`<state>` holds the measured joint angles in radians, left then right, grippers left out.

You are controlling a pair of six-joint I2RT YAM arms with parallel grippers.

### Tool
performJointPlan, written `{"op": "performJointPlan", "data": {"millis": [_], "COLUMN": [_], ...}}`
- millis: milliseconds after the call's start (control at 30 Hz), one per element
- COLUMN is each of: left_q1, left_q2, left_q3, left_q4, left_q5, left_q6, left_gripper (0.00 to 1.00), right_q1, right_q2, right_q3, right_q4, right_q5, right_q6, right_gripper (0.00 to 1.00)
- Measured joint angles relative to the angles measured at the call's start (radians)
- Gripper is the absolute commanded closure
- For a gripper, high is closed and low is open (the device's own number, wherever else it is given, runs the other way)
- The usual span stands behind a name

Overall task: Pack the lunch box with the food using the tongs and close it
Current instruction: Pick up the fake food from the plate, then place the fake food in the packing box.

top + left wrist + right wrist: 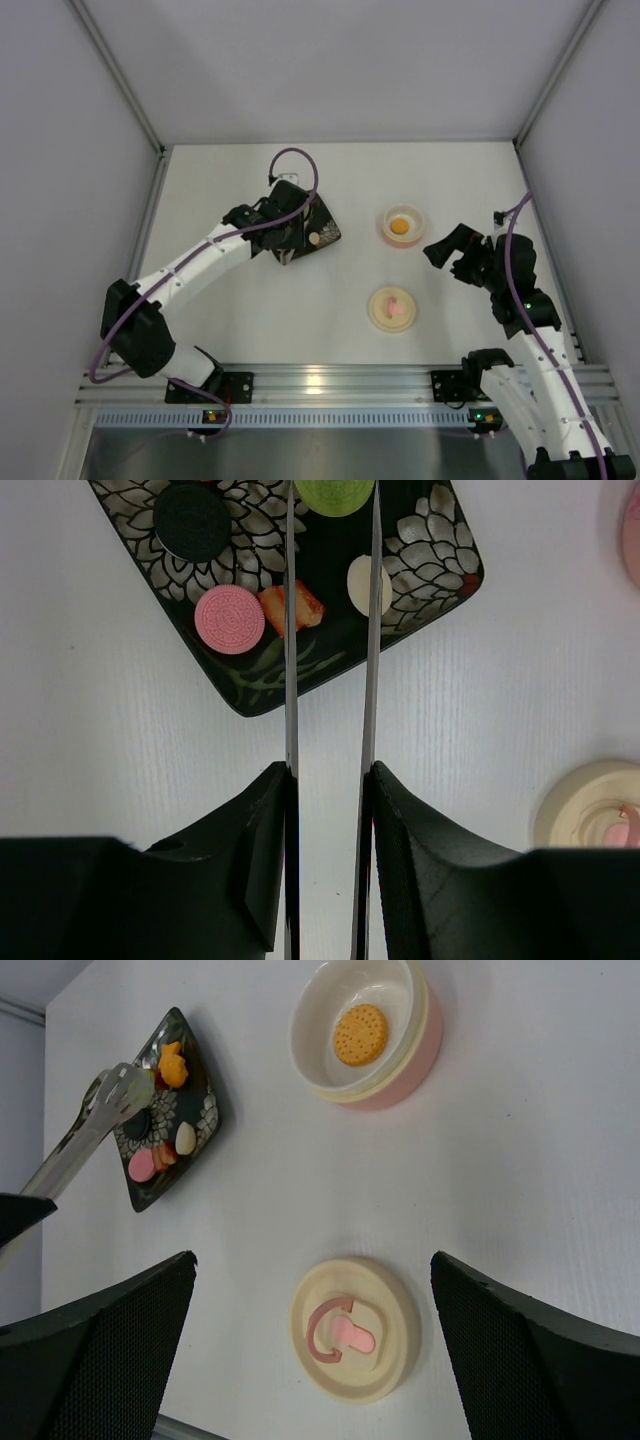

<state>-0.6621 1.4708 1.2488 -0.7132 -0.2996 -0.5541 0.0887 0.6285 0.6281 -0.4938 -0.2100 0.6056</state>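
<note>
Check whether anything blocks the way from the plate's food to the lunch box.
Nothing visible. Bare table lies between the floral plate and the open lunch box. The lid sits nearer the arms, off that line, and the right gripper hovers open beyond the box.

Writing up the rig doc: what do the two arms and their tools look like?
The left arm and right arm are white tubular links with black joints, each carrying a purple cable. Small green lights sit near the bases. The left tool and right tool each have two black wedge fingers, mesh-textured.
</note>
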Motion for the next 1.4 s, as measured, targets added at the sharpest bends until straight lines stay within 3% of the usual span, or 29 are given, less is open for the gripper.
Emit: {"op": "performJointPlan", "data": {"millis": [300,533,767,1400], "left_q1": [-0.078,-0.229,-0.308,-0.327], "left_q2": [0.034,0.220,0.391,0.561], "left_q3": [0.169,0.428,0.572,0.625], "left_q4": [-0.029,-0.035,-0.051,-0.045], "left_q5": [0.023,0.023,0.030,0.076], "left_q6": [0.006,0.011,0.023,0.031], "left_gripper": [0.61,0.61,0.61,0.57], "right_q1": [0.000,0.000,0.000,0.000], "right_q2": [0.000,-0.005,-0.019,-0.019], "right_q3": [0.000,0.032,0.084,0.095], "right_q4": [-0.002,-0.028,-0.042,-0.076], "right_q5": [0.007,0.051,0.090,0.112], "right_q6": [0.000,-0.006,-0.023,-0.037], "right_gripper": [0.00,0.01,0.00,0.01]}}
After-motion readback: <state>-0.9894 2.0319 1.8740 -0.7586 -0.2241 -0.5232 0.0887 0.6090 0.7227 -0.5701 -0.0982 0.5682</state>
